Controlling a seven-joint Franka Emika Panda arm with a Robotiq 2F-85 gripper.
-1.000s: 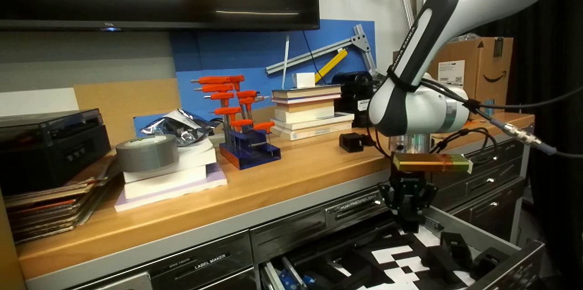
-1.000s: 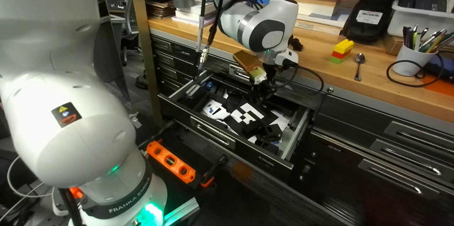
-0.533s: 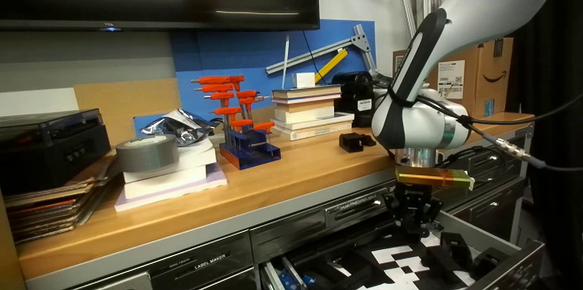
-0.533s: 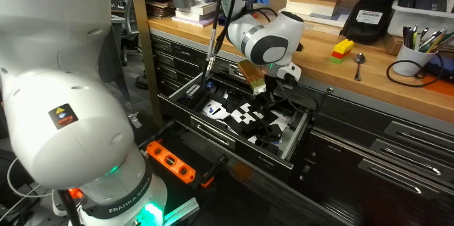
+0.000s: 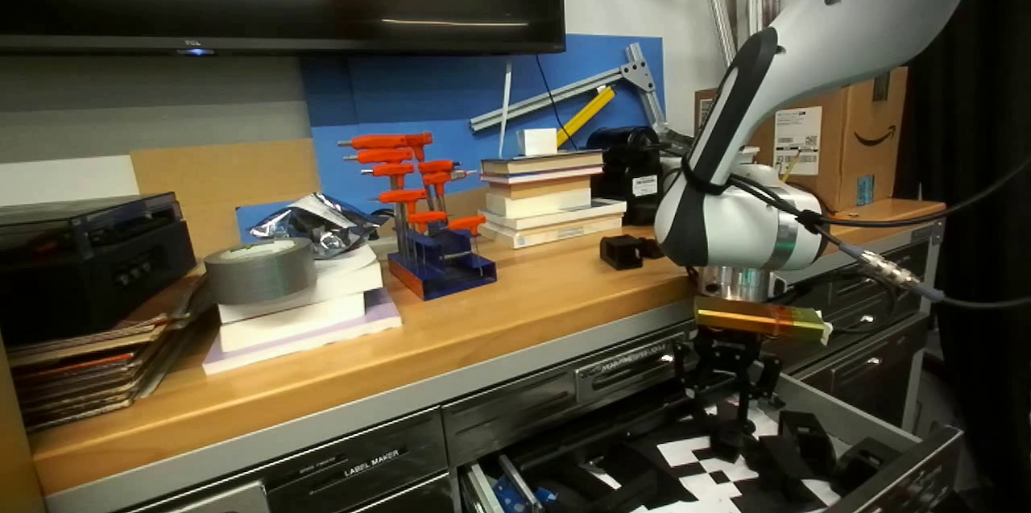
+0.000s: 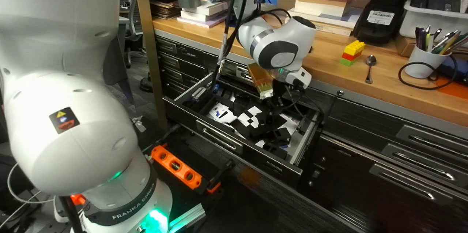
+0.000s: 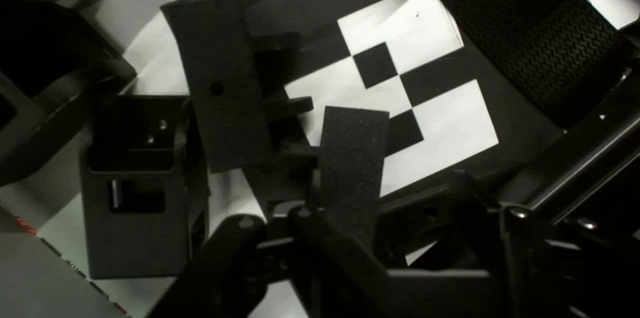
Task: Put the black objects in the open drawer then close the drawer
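The drawer (image 5: 902, 469) is open; its front (image 6: 256, 158) faces the robot's base. Inside are black-and-white patterned sheets and several black pieces (image 5: 805, 440), also in the wrist view (image 7: 135, 223). My gripper (image 5: 729, 408) hangs low over the drawer, pointing down; it also shows in an exterior view (image 6: 274, 110). In the wrist view its fingers (image 7: 400, 198) stand apart. A black flat-sided piece (image 7: 352, 168) is close to the left finger; whether it touches the finger is unclear. Another black object (image 5: 624, 251) lies on the counter, mostly hidden behind the arm in an exterior view.
The wooden counter (image 5: 556, 304) edge runs behind the gripper. A gold-taped block (image 5: 761, 320) sticks out from the wrist. Books (image 5: 548, 215), orange hex keys (image 5: 403, 167) and a black device (image 5: 632, 183) stand on the counter. Toy bricks (image 6: 353, 52) and a spoon (image 6: 370, 66) lie there too.
My gripper has moved down into the drawer space and its fingers have spread. The black piece between them is lower, at the drawer's contents. The drawer has not moved.
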